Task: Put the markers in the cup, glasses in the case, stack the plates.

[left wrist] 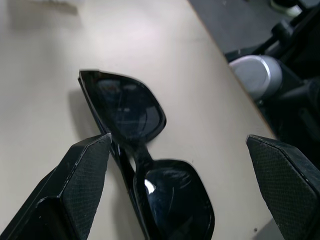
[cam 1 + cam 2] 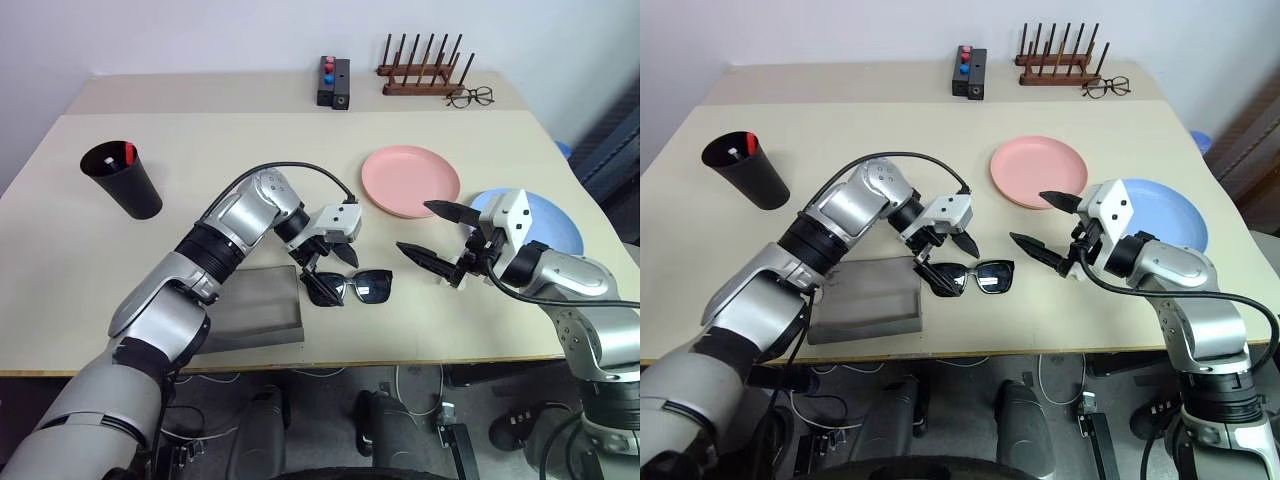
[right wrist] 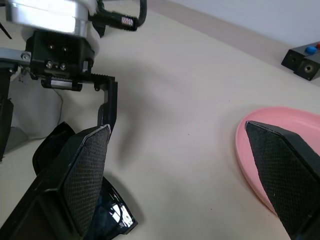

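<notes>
Markers (image 2: 124, 154) already stand in the black cup (image 2: 122, 180) at the far left of your table (image 2: 250, 140). Next comes the grey case (image 2: 255, 308), lying by the near edge. Your left pincer (image 2: 325, 262) hangs just over the black sunglasses (image 2: 350, 287), its fingers wide apart around the frame and holding nothing. Squeeze on a lens and the sunglasses may slip or tip away. They could also skid toward the table edge. Your right pincer (image 2: 433, 240) is spread apart too, and empty, near the sunglasses. It could bump the left one. The pink plate (image 2: 410, 180) and blue plate (image 2: 555, 222) lie side by side, not stacked.
</notes>
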